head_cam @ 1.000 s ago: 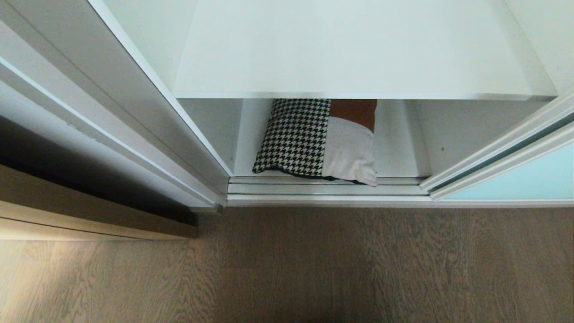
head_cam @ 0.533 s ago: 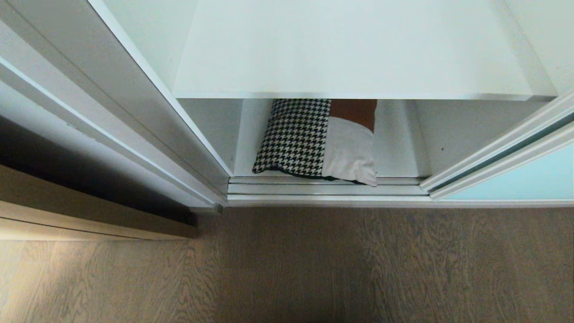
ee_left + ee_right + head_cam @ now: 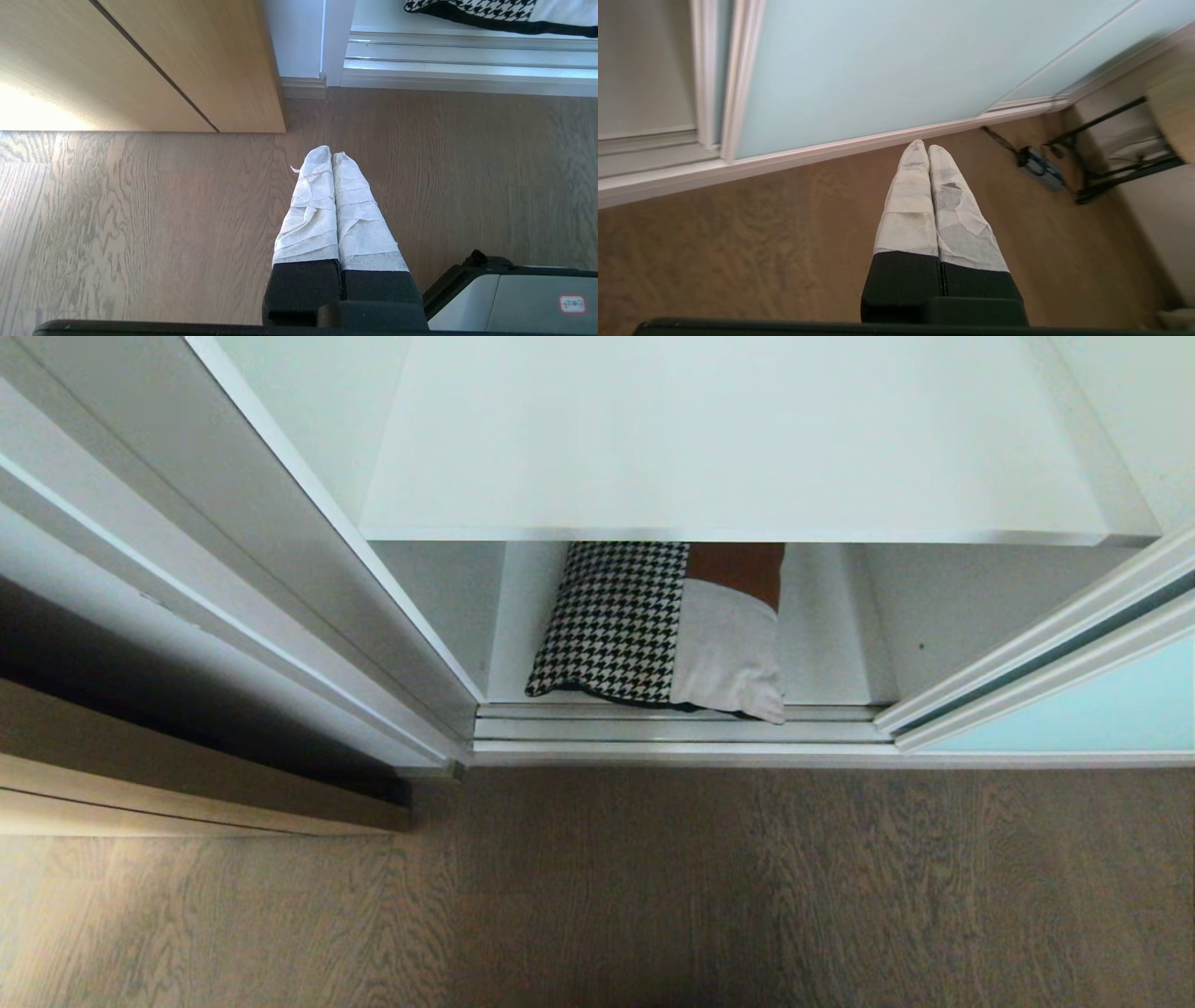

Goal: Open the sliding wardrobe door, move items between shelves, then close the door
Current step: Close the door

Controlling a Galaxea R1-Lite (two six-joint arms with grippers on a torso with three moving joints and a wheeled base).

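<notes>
The sliding wardrobe door point(image 3: 1102, 709) stands pushed aside at the right edge of the head view, so the wardrobe is open in the middle. Only a corner of its pale aqua glass shows there, inside a thin white frame. Inside the opening, the cushion point(image 3: 658, 625) lies on the lower shelf point(image 3: 822, 635), close to the door track point(image 3: 672, 728); its left half is black-and-white houndstooth, its right side is cream with a rust-brown patch behind. Its front corner reaches to the track. The upper shelf point(image 3: 728, 439) is a wide white board above it and hides the back part of the cushion. In front of the wardrobe lies the grey wood-grain floor point(image 3: 653, 896), and a light wood cabinet point(image 3: 187, 793) is at the left. No arm shows in this view.

In the left wrist view, the left pincer point(image 3: 332, 156) hangs above the floor with its two white-wrapped fingers pressed together and nothing between them. The corner of the cabinet is near it, and an edge of the cushion shows behind the track.

In the right wrist view, the right pincer point(image 3: 927, 147) is also closed and empty. It is above the floor, and its tips point toward the bottom rail of the door, which fills the upper part of this view. A black metal stand point(image 3: 1111, 154) is to the side.
</notes>
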